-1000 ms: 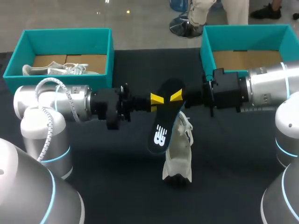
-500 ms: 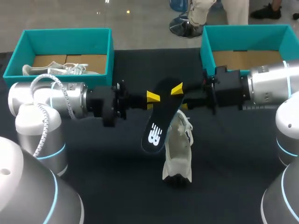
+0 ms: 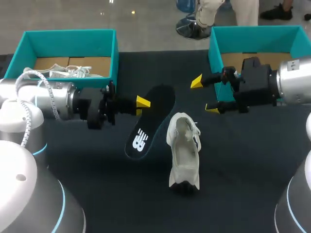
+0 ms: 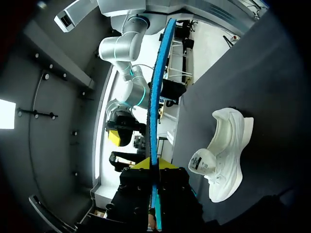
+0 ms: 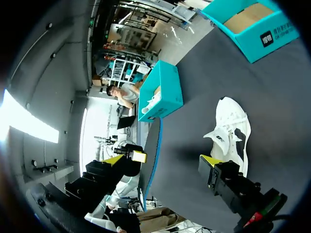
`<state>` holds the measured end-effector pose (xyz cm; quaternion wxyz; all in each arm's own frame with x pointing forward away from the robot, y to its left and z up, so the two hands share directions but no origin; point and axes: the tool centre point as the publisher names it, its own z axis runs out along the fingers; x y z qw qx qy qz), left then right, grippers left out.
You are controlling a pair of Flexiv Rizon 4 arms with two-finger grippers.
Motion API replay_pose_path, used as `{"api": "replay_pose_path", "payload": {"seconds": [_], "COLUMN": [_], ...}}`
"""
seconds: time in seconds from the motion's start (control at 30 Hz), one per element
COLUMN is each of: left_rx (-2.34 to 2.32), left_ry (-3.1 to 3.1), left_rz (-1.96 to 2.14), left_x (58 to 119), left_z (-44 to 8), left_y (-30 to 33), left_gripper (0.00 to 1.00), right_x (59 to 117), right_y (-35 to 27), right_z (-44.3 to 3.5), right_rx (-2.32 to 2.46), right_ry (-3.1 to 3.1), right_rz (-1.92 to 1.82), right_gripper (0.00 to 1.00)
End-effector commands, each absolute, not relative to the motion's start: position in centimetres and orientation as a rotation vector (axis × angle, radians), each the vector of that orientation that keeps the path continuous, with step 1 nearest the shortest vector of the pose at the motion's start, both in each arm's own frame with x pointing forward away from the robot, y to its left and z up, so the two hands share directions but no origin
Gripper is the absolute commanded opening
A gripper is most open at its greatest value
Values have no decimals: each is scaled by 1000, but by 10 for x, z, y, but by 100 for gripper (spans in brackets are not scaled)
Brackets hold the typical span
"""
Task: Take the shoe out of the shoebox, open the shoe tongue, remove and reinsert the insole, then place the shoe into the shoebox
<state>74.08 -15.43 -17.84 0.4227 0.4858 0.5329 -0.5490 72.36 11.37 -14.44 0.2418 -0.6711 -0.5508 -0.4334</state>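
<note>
Left jaws clenched on the black insole (image 3: 148, 121), hanging just beside the white shoe (image 3: 184, 153) on the surface, long axes near parallel. Right jaws released, empty, by the right shoebox (image 3: 216, 58).

Flat black foam insole (image 3: 148, 124): black top face, white logo mark, blue edge. White fabric shoe (image 3: 184, 153) beside the insole: mostly white, black patches. Open teal cardboard shoeboxes behind the insole, one (image 3: 68, 32) leftward, one (image 3: 252, 29) rightward: brown floors. Black table cover (image 3: 243, 170). Left gripper (image 3: 142, 102) and right gripper (image 3: 204, 95): yellow tips.
</note>
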Motion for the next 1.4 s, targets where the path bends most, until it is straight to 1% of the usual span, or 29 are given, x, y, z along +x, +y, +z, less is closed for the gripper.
{"api": "replay_pose_path", "payload": {"seconds": [0.03,0.17,0.83,0.93,1.17,1.4], "left_rx": [1229,1234,1289,1293,1306,1319], "left_ry": [1352,1365,1383,1386,1387,1383], "left_rz": [-1398,-1413,-1384,-1392,-1408,-1418], "left_x": [734,728,712,709,703,695], "left_z": [-173,-172,-173,-174,-175,-174], "left_y": [-135,-126,-100,-99,-96,-96], "left_gripper": [0,0,0,0,0,0], "right_x": [719,726,726,723,714,703], "right_y": [85,80,80,66,29,-3], "right_z": [-123,-119,-119,-126,-136,-127], "right_rx": [-1898,-1996,-1996,-1967,-1679,-1600], "right_ry": [-1727,-1885,-1885,-1983,-2189,-2321], "right_rz": [-1043,-838,-838,-858,-1015,-1033], "right_gripper": [100,100,100,100,100,100]}}
